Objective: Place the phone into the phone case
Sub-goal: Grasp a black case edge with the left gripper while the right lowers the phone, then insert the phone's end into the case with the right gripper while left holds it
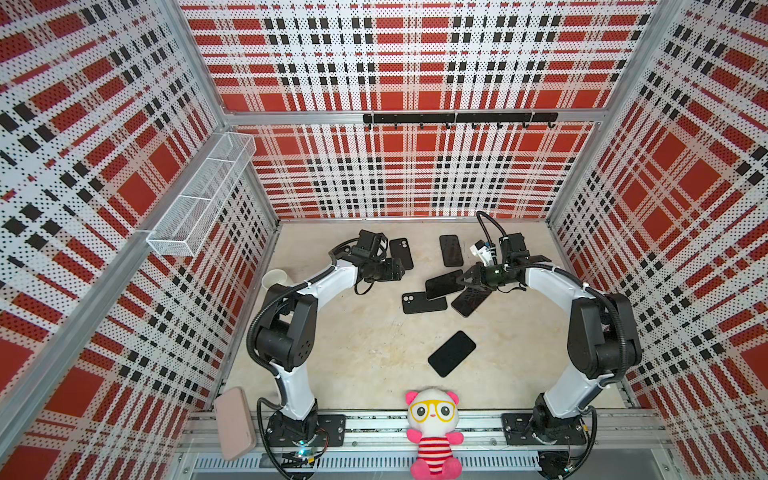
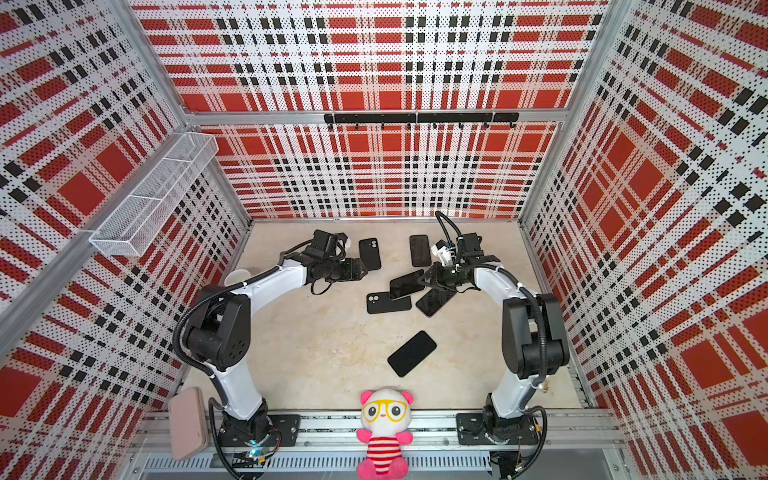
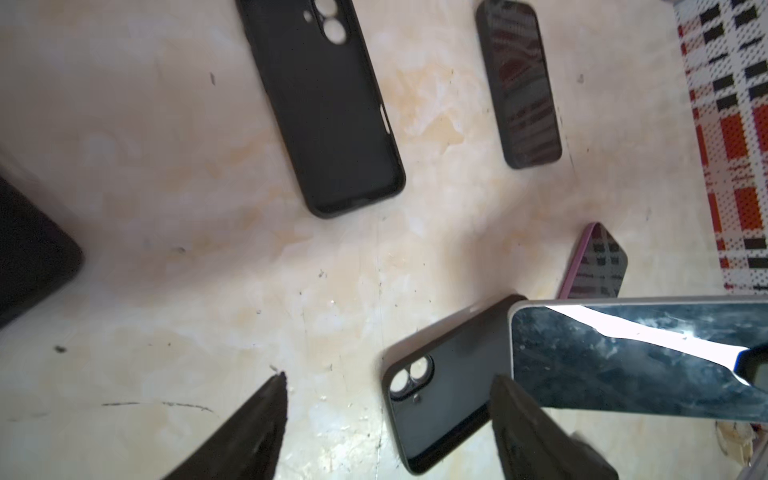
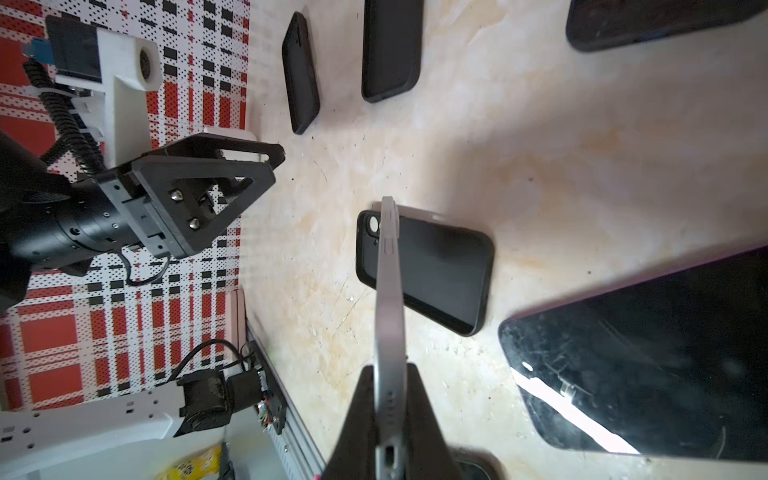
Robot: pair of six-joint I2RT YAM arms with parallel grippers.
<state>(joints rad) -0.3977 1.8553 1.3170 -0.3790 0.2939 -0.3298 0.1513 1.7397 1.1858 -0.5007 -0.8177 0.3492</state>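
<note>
Fingers (image 4: 357,424) of your right gripper (image 4: 390,376) pinch the slim silver-edged phone (image 4: 388,291) tightly by one end, edge-on over the camera-hole corner of the black soft phone case (image 4: 449,274) lying flat on the beige mottled tabletop (image 4: 540,145). You cannot tell whether phone and case touch. Your left gripper (image 3: 388,380) hangs just beside them, spread wide, holding nothing.

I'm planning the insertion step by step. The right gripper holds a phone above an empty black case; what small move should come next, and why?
Probably lower the right gripper so the phone settles toward the black case. The phone is clamped and hangs over the case's camera-hole end, not yet inside; the left gripper stands open nearby, holding nothing.
</note>
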